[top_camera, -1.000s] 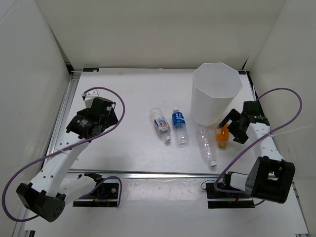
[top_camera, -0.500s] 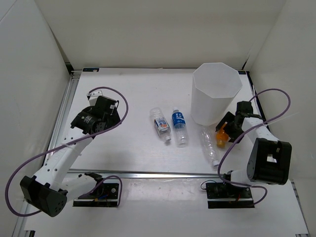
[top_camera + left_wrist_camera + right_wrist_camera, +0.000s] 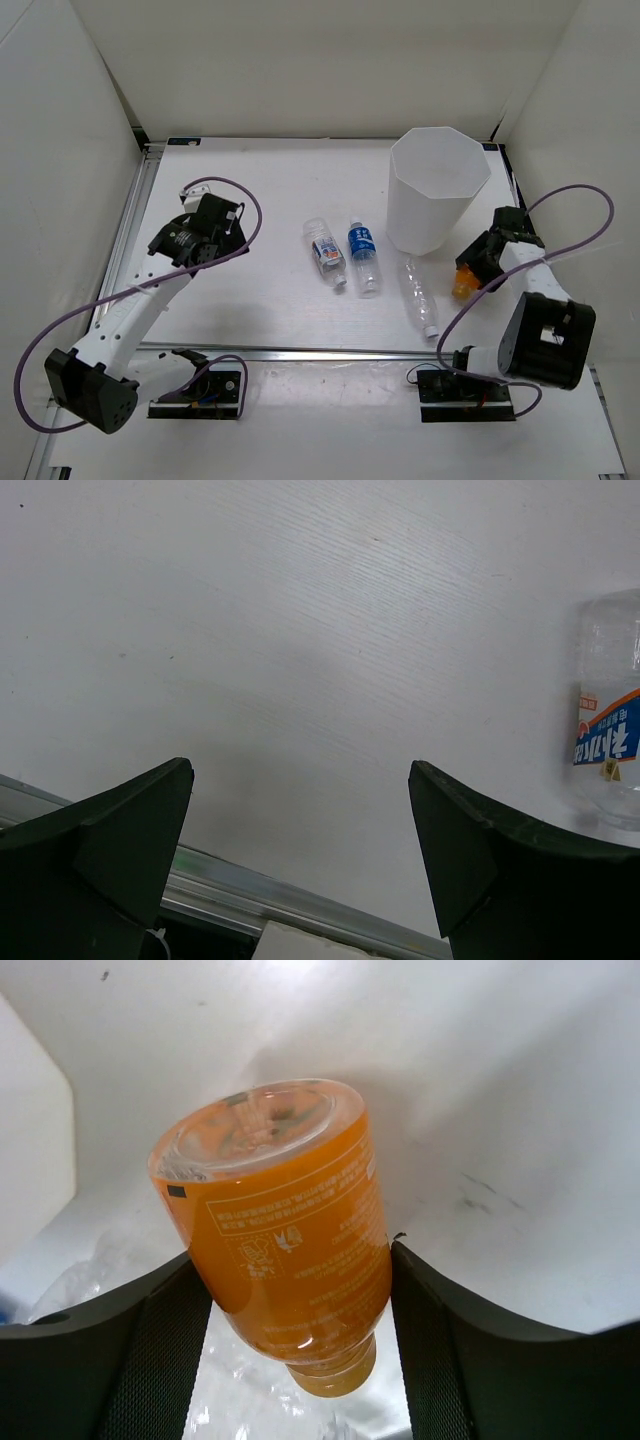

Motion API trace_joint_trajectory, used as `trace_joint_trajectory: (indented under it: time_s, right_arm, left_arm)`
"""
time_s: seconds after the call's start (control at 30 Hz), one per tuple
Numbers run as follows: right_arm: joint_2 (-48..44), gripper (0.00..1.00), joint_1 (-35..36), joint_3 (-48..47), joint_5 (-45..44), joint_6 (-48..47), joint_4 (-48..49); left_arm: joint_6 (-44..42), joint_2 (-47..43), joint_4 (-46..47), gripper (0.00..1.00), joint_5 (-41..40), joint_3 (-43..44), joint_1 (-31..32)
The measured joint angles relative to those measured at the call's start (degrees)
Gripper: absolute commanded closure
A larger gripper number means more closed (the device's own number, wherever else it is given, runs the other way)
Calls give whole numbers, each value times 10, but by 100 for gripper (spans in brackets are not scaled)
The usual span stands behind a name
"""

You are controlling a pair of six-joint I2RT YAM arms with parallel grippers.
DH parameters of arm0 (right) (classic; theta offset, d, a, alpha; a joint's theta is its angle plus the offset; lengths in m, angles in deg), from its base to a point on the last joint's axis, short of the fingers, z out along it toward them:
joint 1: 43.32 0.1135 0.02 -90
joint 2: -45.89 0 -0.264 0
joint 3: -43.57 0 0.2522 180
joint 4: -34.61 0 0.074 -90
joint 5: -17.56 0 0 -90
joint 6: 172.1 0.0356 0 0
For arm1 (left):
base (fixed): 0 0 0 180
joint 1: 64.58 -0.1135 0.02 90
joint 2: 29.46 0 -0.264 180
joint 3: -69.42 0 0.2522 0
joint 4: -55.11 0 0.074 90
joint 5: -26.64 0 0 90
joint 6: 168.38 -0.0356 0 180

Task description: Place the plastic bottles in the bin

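Note:
My right gripper point(image 3: 478, 264) is shut on the short orange bottle point(image 3: 463, 284), just right of the bin point(image 3: 400, 160). In the right wrist view both pads press the sides of the orange bottle point(image 3: 290, 1230), which is tilted with its base up and its cap down. The clear unlabelled bottle point(image 3: 419, 295) lies left of it. The blue-label bottle point(image 3: 363, 257) and the white-red-blue-label bottle point(image 3: 323, 251) lie side by side at the table's middle. My left gripper point(image 3: 208, 243) hangs open and empty over the left side; its wrist view catches the labelled bottle point(image 3: 610, 730) at the right edge.
The tall white bin stands at the back right, and its wall point(image 3: 30, 1140) shows at the left of the right wrist view. White walls enclose the table. A metal rail point(image 3: 300, 352) runs along the near edge.
My right gripper closed on the orange bottle and carried it a little to the right, away from the unlabelled bottle. The left arm shifted slightly and stayed open.

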State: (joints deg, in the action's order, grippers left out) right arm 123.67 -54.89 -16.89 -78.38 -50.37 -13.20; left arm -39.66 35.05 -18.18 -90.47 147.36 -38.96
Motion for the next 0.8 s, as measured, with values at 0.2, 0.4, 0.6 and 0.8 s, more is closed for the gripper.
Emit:
trace_joint_trajectory:
  time_s: [0.2,0.4,0.6,0.8]
  right_arm:
    - [-100,100,3,-67,-43,59,-119]
    - [-138,100,16,-306,-9,105,-166]
    - [-49,94,31,-556,62,97,-121]
    - [111,65,49,-652,139,85,-79]
  left_arm:
    - [3,19,-1,0,3,7,0]
    - [-1,39,-5,0,5,27,0]
    - [-3,58,-2,0,7,44,0]
    - [5,76,2,0,10,68,0]
